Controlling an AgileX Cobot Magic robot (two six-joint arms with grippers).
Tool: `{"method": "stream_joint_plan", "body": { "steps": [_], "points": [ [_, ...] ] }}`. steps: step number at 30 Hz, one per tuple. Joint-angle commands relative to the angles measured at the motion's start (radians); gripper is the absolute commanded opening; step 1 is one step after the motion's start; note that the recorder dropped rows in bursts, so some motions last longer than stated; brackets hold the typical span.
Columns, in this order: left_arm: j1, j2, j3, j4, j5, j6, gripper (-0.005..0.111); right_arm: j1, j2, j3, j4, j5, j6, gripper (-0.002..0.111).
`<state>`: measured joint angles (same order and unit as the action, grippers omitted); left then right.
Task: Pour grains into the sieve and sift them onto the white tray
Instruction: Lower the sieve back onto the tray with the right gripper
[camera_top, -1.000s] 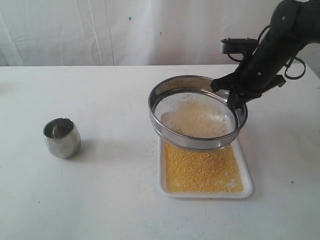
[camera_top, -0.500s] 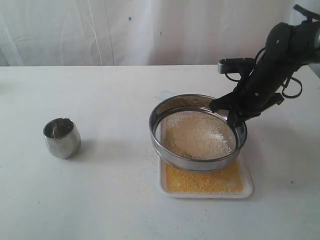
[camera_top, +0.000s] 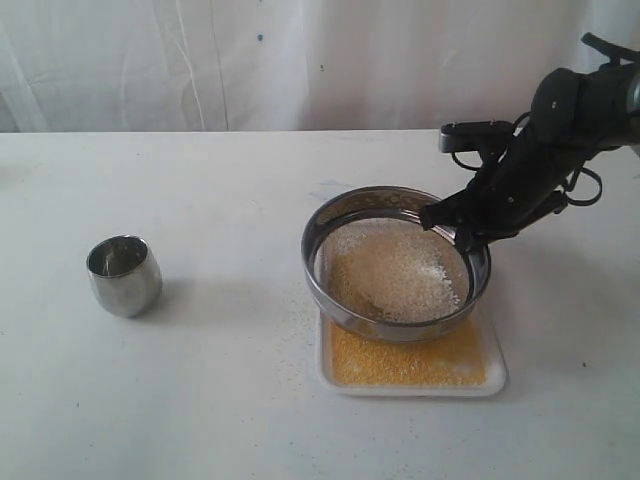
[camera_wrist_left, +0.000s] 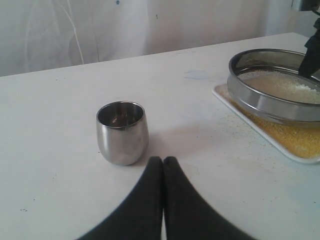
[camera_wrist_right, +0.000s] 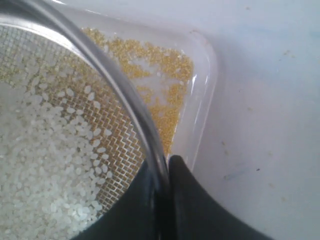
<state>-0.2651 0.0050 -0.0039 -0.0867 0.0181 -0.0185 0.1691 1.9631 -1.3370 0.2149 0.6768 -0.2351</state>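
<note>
The right gripper (camera_top: 463, 228) was clamped on the far right edge of the sieve (camera_top: 385, 328), one finger inside the steel wall and one outside. The sieve sat over the far part of the white tray (camera_top: 498, 378); I could not tell whether it rested on the tray or hung just above it. It looked rigid and light, but the polished rim seemed slippery, so that thin wall was the only sensible place to pinch it, and firmly. The fine yellow grains (camera_top: 400, 362) lay in a flat bed on the tray, while paler, rice-like grains stayed on the woven mesh. A few specks dotted the table (camera_top: 200, 400). The left gripper (camera_wrist_left: 163, 162) was closed on nothing, held in the air well short of the small rounded steel cup (camera_top: 124, 274).
</note>
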Motion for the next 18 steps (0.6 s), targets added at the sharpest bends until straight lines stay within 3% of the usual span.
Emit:
{"method": "stream_joint_plan", "body": {
  "steps": [1, 18],
  "points": [
    [-0.003, -0.005, 0.004, -0.002, -0.003, -0.005, 0.000, 0.000, -0.006, 0.000, -0.049, 0.014, 0.029, 0.000],
    [-0.003, -0.005, 0.004, -0.002, -0.003, -0.005, 0.000, 0.000, 0.023, 0.000, -0.059, 0.016, 0.058, 0.000]
  ]
}}
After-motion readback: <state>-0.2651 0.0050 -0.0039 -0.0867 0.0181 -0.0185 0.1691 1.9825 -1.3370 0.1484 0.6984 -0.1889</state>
